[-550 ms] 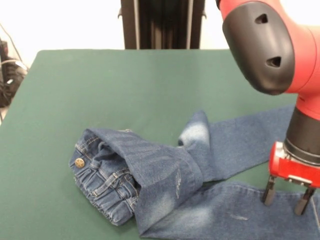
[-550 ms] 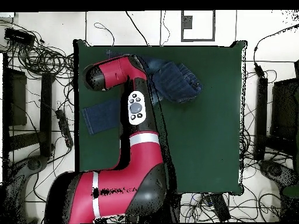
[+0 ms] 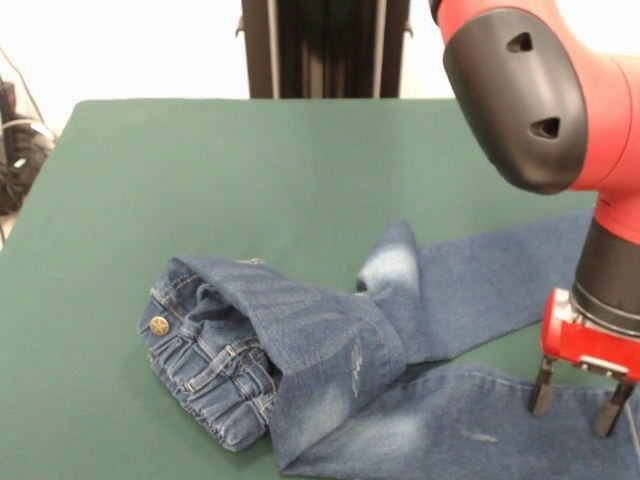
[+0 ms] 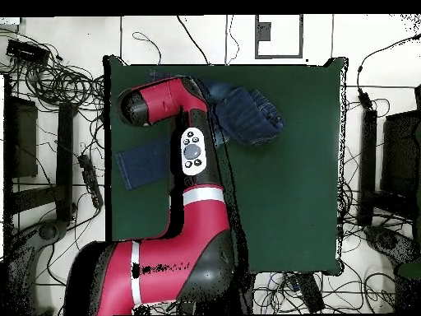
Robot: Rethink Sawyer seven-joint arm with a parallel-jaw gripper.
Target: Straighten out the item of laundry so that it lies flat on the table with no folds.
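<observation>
The jeans [image 3: 330, 370] lie at the near right of the green table [image 3: 250, 170]. The waistband with its brass button [image 3: 159, 325] is bunched at the left, and the seat part is folded over on it. Two legs run off to the right, the far one [image 3: 490, 275] angled up and the near one [image 3: 470, 425] along the front edge. My gripper [image 3: 577, 400] is open and empty, with its fingertips just over the near leg. In the overhead view the jeans [image 4: 247, 115] lie near the table's top edge, one leg [image 4: 144, 164] sticks out left of the arm, and the gripper is hidden under the arm.
The red arm [image 4: 197, 164] crosses the table's left part in the overhead view. The black pedestal [image 3: 325, 48] stands behind the far edge. Cables [image 4: 57, 82] and stands ring the table [image 4: 288, 189] on the floor.
</observation>
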